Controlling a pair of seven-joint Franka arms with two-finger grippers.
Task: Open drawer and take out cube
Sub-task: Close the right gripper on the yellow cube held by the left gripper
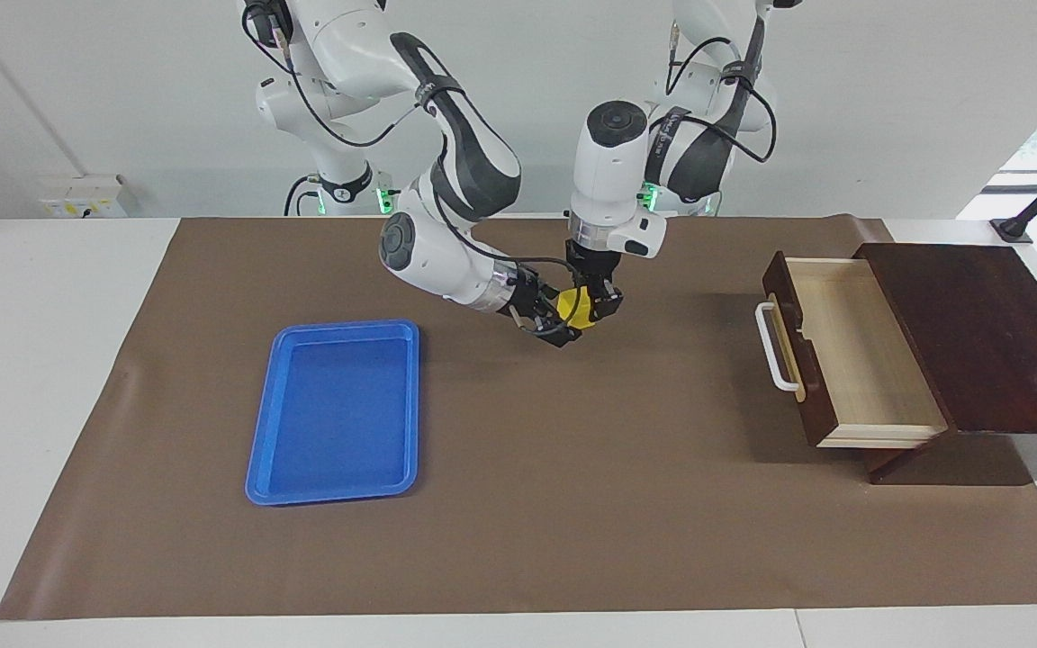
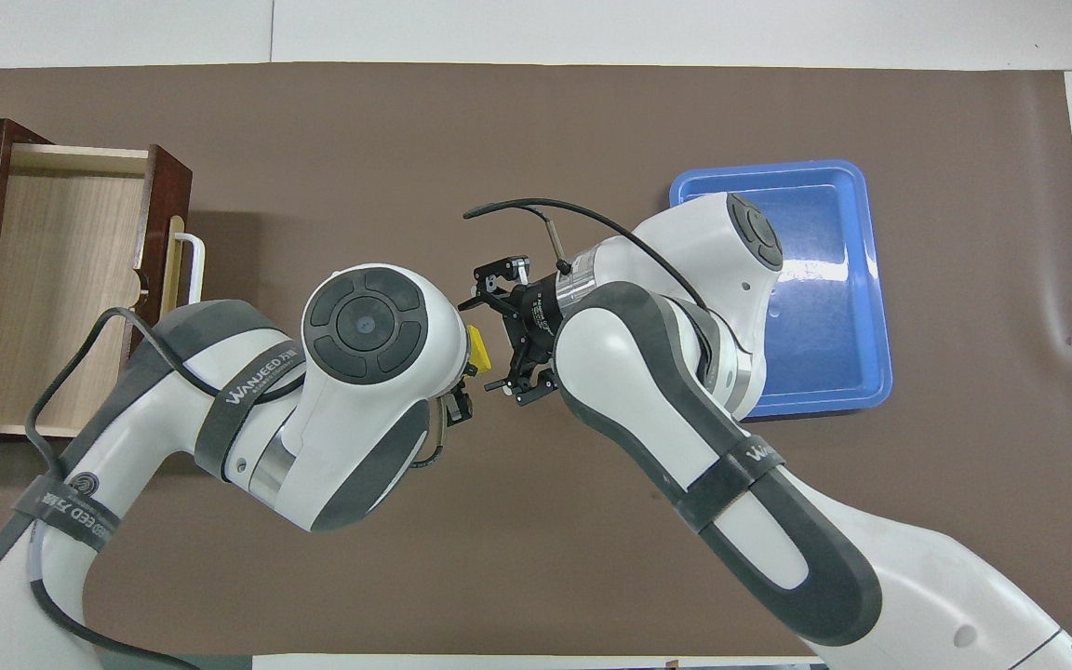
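The small yellow cube (image 1: 578, 307) (image 2: 477, 346) hangs above the middle of the brown mat. My left gripper (image 1: 592, 310) points straight down and is shut on it. My right gripper (image 1: 563, 315) (image 2: 489, 344) reaches in sideways from the tray's end. It is open, with one finger on either side of the cube. I cannot tell whether they touch it. The dark wooden drawer (image 1: 852, 360) (image 2: 61, 279) stands pulled out at the left arm's end of the table. Its pale inside is bare and its white handle (image 1: 775, 346) faces the middle.
A blue plastic tray (image 1: 338, 493) (image 2: 834, 279) lies on the mat toward the right arm's end, with nothing in it. The dark wooden box (image 1: 978, 333) holds the drawer at the table's end. The brown mat (image 1: 572, 504) covers most of the table.
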